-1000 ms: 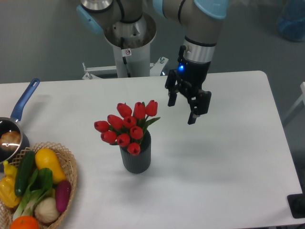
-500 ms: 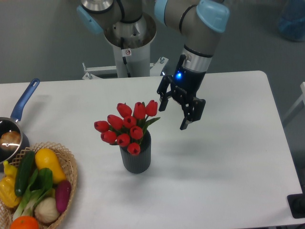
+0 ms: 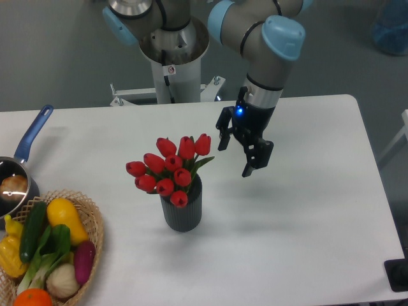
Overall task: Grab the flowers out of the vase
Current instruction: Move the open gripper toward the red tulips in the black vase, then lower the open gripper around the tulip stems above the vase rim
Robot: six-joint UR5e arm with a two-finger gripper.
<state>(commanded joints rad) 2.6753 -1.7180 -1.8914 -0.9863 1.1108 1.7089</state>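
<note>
Ten red flowers (image 3: 171, 167) stand in one vase (image 3: 182, 211); my gripper (image 3: 235, 160) hangs beside them, two fingers spread, holding nothing.

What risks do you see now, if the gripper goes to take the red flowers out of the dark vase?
1. The open gripper hangs to the right of the flowers, beside the heads. Closing on the heads instead of the stems may crush them.
2. The vase is small and stands free on the table. A sideways push could tip it, or it may lift together with the bunch.
3. The stems are hidden inside the vase, so a good grasp point is hard to judge.
</note>
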